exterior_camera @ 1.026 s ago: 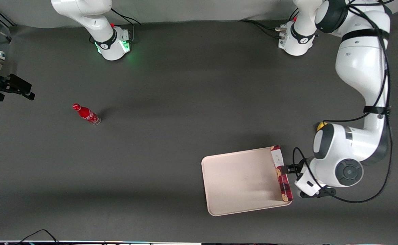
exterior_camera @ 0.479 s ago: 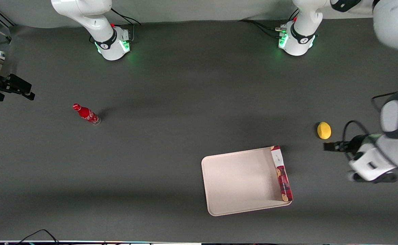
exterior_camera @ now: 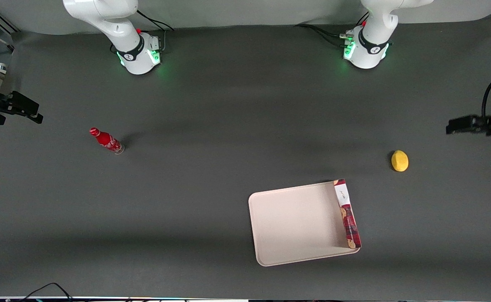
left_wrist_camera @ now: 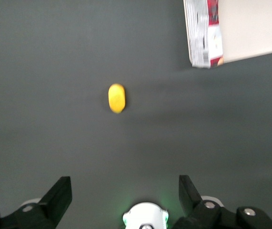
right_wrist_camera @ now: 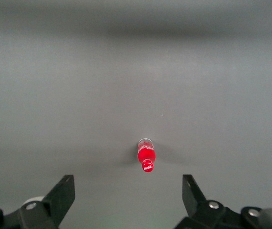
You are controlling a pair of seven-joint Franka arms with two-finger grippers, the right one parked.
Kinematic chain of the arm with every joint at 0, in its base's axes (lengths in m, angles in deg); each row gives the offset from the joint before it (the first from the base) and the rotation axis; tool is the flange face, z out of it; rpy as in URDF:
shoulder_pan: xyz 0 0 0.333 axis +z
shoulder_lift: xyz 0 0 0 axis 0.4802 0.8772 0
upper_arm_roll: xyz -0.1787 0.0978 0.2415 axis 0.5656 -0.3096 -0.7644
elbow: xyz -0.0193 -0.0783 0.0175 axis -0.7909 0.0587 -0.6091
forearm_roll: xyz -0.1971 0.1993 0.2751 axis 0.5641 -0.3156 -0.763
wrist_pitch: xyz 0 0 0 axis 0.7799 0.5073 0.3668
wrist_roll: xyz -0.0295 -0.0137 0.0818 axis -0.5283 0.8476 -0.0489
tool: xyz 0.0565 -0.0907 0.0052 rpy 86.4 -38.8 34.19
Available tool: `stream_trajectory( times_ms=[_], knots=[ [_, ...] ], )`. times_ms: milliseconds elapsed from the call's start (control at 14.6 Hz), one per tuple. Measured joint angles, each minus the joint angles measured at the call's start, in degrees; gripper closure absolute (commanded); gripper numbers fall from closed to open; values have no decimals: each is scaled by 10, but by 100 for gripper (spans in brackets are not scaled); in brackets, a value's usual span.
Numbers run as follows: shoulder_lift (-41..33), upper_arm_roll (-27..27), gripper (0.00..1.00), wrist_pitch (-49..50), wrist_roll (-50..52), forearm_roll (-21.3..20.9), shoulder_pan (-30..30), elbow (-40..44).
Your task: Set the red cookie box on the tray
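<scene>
Two task items are already together: the flat dark-red plaid cookie box (exterior_camera: 348, 214) stands on its thin edge on the large pale cream rectangular tray (exterior_camera: 296, 222), along the raised rim at the end of the tray toward the working arm. In the left wrist view the red cookie box (left_wrist_camera: 203, 33) shows edge-on against the tray (left_wrist_camera: 252, 26), with its outer face in line with the tray's edge.

The left arm's two-finger gripper (exterior_camera: 453, 126) hangs above the table at the working arm's end, well apart from the tray. Its black fingers (left_wrist_camera: 59, 196) are spread wide with nothing between them.

Step in hand, by judgement: the release is done and the arm is clear of the load. The placement appears complete, provided the box rests fully inside the rim; the pictures do not show whether its base sits on the rim or within it. No further grasp seems called for. If a correction were wanted, it would call for a return to the box and a push or re-lay so that it lies flat, since a carton on its edge may tip.

The surface is a dark grey matte table cover. A small yellow oval fruit-shaped object (exterior_camera: 399, 160) lies between the tray and the gripper. A small red soda bottle (exterior_camera: 106, 141) stands toward the parked arm's end.
</scene>
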Motion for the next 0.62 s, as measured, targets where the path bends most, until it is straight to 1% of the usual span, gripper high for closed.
stream_trajectory(
  times_ms=[137,342,479,615],
  knots=[
    [-82,-12,0,-29,-8,0,0,-101],
    [-198,-24,0,-105,-14,-1,0,-263],
    [-241,-25,0,-128,-14,-1,0,-324],
    [-250,-23,0,-138,-15,-10,-1,-337]
  ],
)
